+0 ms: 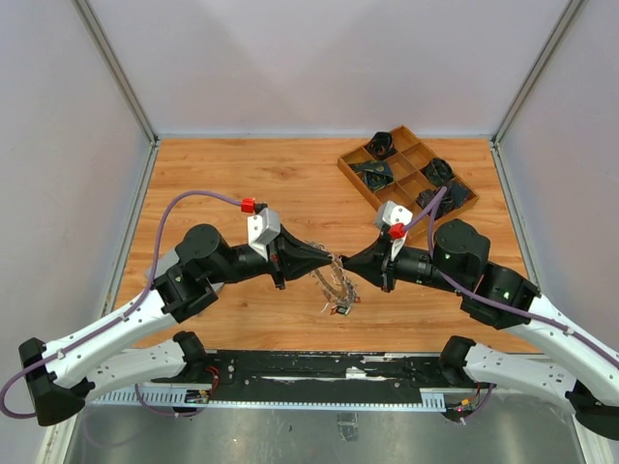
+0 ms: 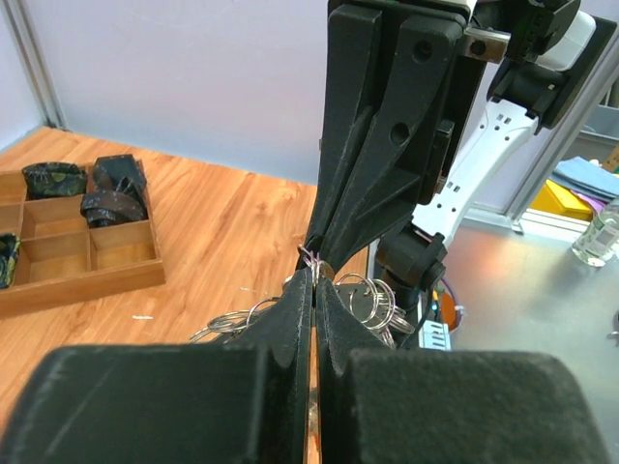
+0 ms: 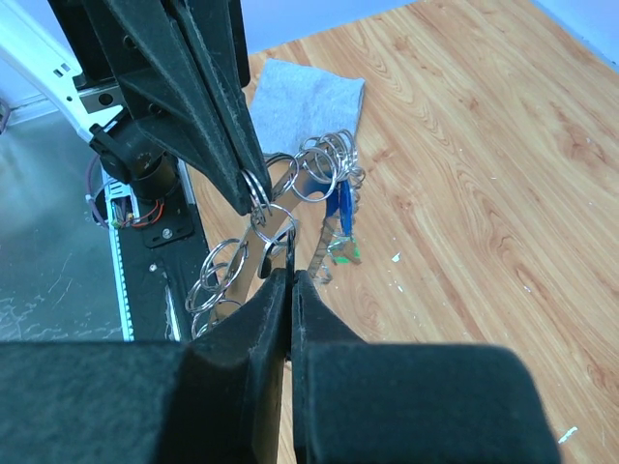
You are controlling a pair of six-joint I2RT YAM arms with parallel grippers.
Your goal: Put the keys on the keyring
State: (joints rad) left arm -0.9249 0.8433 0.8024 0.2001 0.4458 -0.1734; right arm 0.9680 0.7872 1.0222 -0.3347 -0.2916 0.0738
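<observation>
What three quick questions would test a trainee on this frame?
1. True or false: the left gripper stands wide open.
2. Where does the wooden tray sit in the top view? A: far right; B: near left; C: under the arms.
3. Fill in: between the left gripper and the right gripper hangs the ____.
Key: 1 false, its jaws are shut; 2 A; 3 keyring.
</observation>
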